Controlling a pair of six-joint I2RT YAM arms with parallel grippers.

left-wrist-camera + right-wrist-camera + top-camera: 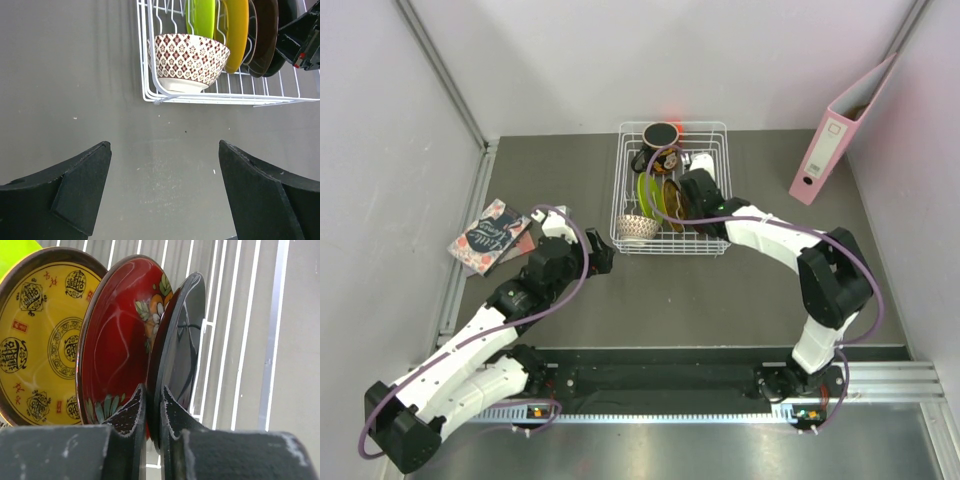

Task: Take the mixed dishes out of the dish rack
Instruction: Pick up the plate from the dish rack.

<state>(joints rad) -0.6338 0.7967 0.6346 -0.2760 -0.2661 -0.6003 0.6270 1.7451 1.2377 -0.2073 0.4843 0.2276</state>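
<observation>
Nothing is unloaded yet: the white wire dish rack [700, 124], upper centre, stands full. The right fingers [132, 415] clamp the glossy black round plate [182, 340] inside it; the left fingers [85, 185] gape apart.

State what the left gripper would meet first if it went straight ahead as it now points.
Probably the dish rack, its near wire wall, with the bowl just behind; depth unclear.

Four plates [237, 30], one bowl [190, 55], one mug [661, 135], one dish rack [144, 50], one pink binder [835, 140].
</observation>
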